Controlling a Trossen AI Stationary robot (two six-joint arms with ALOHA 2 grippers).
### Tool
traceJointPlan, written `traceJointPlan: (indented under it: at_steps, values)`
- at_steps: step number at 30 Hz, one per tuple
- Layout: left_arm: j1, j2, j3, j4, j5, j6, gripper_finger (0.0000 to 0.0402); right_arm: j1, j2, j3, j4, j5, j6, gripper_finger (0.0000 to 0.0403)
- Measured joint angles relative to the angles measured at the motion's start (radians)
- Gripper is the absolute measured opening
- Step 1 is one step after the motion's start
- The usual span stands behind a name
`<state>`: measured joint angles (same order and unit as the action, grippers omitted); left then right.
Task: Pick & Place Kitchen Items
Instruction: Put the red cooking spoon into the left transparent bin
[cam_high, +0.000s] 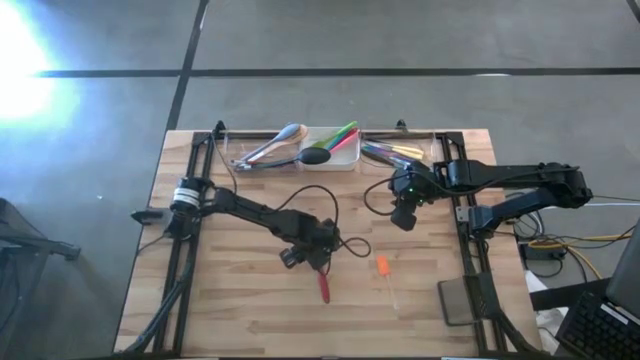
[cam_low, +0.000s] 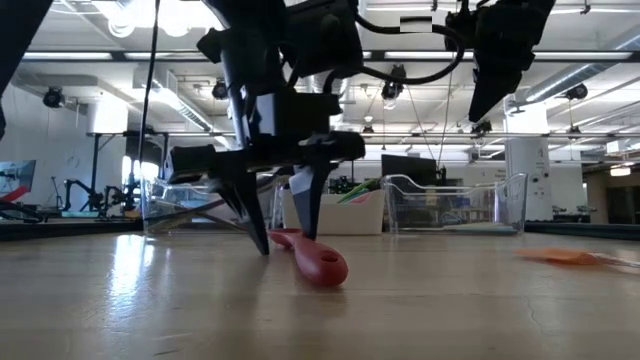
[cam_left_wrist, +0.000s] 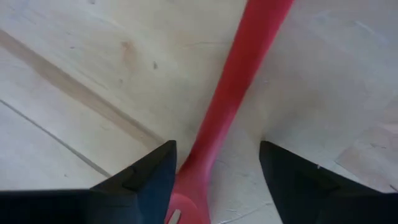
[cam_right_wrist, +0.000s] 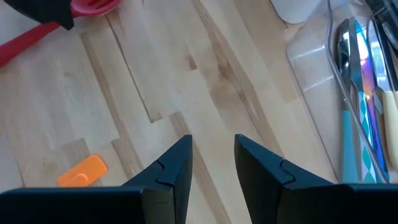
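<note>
**Closing on the red spoon**

At the middle of the table (cam_high: 250, 310), the left gripper (cam_left_wrist: 217, 171) stands low with its fingers spread, one on each side of the red spoon (cam_left_wrist: 239, 81), which lies flat on the wood. Nothing is grasped yet. To do this step well, I think the fingertips must reach the board before closing, and the handle should stay centred between them, because a slim handle can easily slip or turn. The right gripper (cam_right_wrist: 212, 158) hangs empty, fingers a little apart, near the clear tray (cam_right_wrist: 311, 56). An orange tool (cam_high: 382, 265) lies close by.
</note>
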<state>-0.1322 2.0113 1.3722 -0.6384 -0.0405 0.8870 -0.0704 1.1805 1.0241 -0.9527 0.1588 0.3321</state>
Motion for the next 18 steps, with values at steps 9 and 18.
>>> traceJointPlan:
  at_steps: [9, 18]
  values:
    - [0.000, 0.001, 0.023, 0.009, -0.013, -0.014, 0.0066, 0.000, 0.000, 0.000, 0.007, 0.001, -0.003, 0.0094]
    - [0.009, 0.000, 0.033, 0.040, -0.021, -0.195, 0.0045, 0.000, 0.000, 0.000, 0.014, 0.000, -0.003, 0.0077]
